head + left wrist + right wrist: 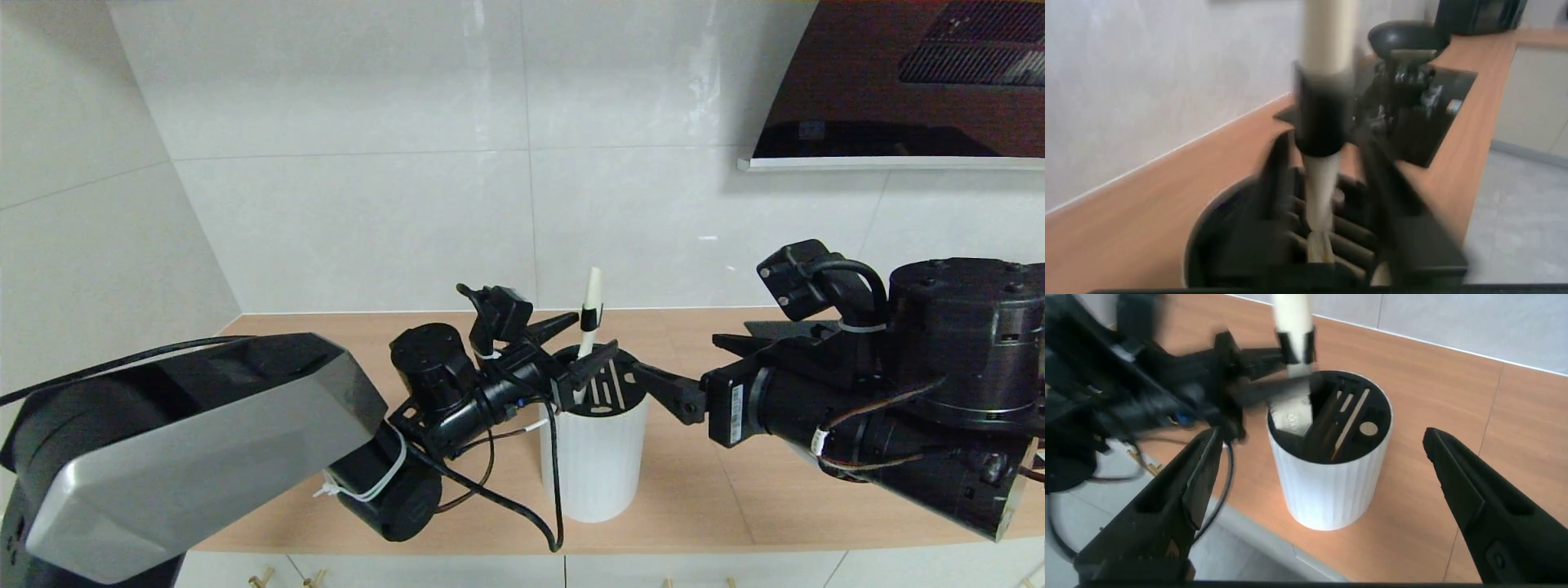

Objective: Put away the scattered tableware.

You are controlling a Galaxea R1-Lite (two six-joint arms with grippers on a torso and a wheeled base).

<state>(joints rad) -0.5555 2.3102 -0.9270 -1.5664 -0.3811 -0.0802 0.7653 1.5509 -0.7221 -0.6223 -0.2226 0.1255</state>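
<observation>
Utensil [589, 314] with a white handle and a black band stands upright in the holder [600, 465], its lower end down through a slot of the black lid and its handle sticking up above the rim. The holder is a white ribbed cylinder on the wooden counter [735, 506], near the front edge. From the right wrist view a silvery piece lies inside under the handle, and the lid's other slots [1351, 408] are empty, the light inside showing through; what the piece is cannot be told. The left gripper [594, 333] is at the holder's top with a finger on either side of the handle; in the left wrist view a narrow gap shows on each side, so it looks released rather than clamped. The right gripper [679, 355] is level with the holder's top on the opposite side, spread wide and holding nothing, and the holder sits between its fingers and apart from them. A small white label [735, 400] on its body has print too small to read. Behind are a tiled wall [367, 204] and a dark hood [898, 82].
</observation>
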